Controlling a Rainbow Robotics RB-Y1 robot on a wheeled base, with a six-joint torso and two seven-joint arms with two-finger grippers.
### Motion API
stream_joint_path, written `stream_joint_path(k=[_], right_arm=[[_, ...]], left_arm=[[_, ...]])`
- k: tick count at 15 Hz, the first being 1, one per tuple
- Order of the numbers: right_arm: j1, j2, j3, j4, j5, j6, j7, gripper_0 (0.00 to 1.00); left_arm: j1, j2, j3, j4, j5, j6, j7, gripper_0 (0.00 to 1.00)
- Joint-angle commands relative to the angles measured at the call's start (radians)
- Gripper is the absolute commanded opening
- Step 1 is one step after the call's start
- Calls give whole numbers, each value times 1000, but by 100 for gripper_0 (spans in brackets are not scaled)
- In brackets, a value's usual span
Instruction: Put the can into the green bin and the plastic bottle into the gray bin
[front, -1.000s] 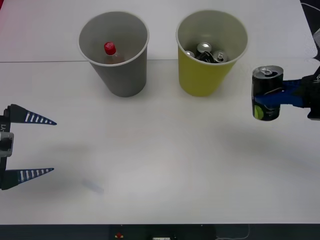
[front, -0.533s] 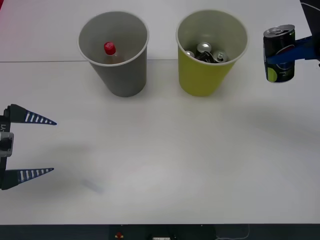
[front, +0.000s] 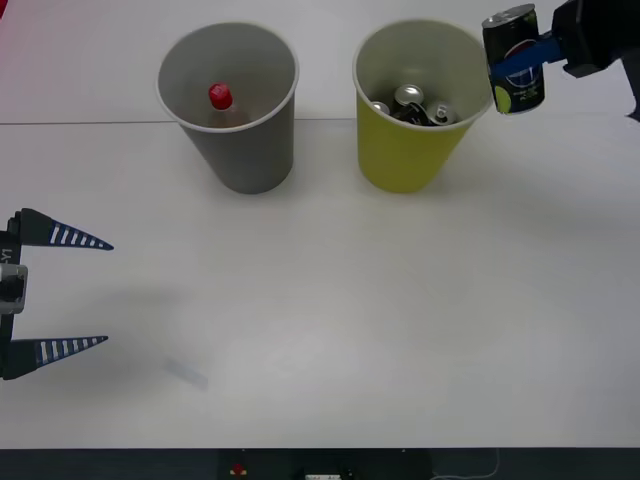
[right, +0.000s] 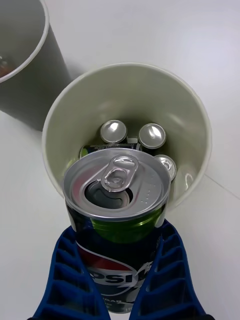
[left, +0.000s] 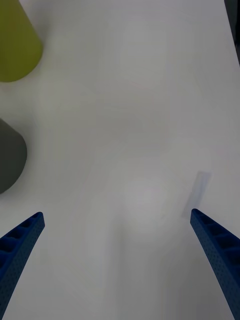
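Right gripper (front: 528, 58) clamped on the can (front: 513, 59), raised beside the green bin (front: 420, 110).
Ribbed blue fingers (right: 155, 280) pinch the can's glossy dark sides; silver pull-tab top upright, just right of the bin's rolled rim, other cans inside. Plastic bottle (front: 221, 102) stands in the gray bin (front: 232, 110). Smooth white table (front: 330, 300). Left gripper (front: 60, 290) spread wide at the left edge, holding nothing.

left hand (front: 90, 292) spread, low | right hand (front: 520, 62) clamped, raised
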Motion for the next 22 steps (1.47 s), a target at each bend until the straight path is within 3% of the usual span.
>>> stream_joint_path(k=[1, 6, 9, 10, 12, 13, 18, 22], right_arm=[[-107, 70, 67, 114, 90, 0, 0, 0], [-265, 196, 149, 312, 228, 3, 13, 0], [-292, 223, 167, 348, 248, 31, 18, 0], [-292, 223, 167, 346, 248, 32, 20, 6], [-292, 222, 167, 346, 242, 37, 44, 76], [-292, 219, 167, 348, 236, 43, 46, 100], [-292, 191, 167, 346, 204, 54, 95, 100], [-266, 123, 136, 323, 63, 52, 175, 100]], left_arm=[[0, 0, 0, 0, 0, 0, 0, 100], [0, 0, 0, 0, 0, 0, 0, 100], [0, 0, 0, 0, 0, 0, 0, 100], [0, 0, 0, 0, 0, 0, 0, 100], [0, 0, 0, 0, 0, 0, 0, 100], [0, 0, 0, 0, 0, 0, 0, 100], [0, 0, 0, 0, 0, 0, 0, 100], [0, 0, 0, 0, 0, 0, 0, 100]])
